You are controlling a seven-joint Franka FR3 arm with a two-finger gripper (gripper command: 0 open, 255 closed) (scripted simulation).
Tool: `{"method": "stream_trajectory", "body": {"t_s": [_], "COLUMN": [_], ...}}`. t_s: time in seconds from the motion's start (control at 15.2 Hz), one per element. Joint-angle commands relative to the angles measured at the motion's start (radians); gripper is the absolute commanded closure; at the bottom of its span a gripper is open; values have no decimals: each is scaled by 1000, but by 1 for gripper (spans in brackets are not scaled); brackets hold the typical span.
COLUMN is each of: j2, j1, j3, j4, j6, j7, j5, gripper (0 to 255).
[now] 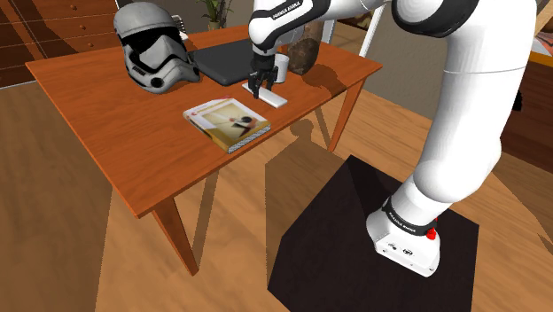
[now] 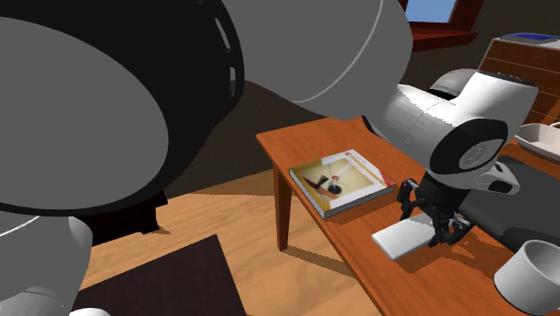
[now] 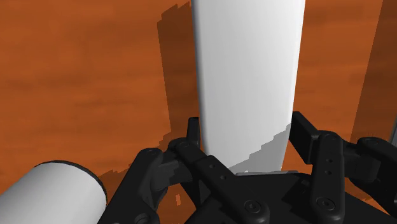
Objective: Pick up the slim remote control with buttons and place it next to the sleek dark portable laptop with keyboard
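Grasp step: gripper (image 3: 246,127) jaws are clamped on the long edges of the white remote control (image 3: 248,76), which lies flat on the wooden table (image 1: 133,133), at 5 o'clock of the dark laptop (image 1: 232,60) in the shoulder view. Next: lift clear, then set it down beside the laptop.

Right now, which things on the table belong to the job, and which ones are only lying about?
Job: white remote control, dark laptop, gripper.
Lying about: stormtrooper helmet, book, white mug.
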Motion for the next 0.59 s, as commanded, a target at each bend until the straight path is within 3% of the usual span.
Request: {"method": "stream_trajectory", "body": {"t_s": [0.0,0.33,0.53], "j2": [0,0,-40], "j1": [0,0,-1], "j3": [0,0,2], "j4": [0,0,45], "j6": [0,0,-85], "j7": [0,0,-3], "j5": [0,0,5], "gripper": [0,0,0]}}
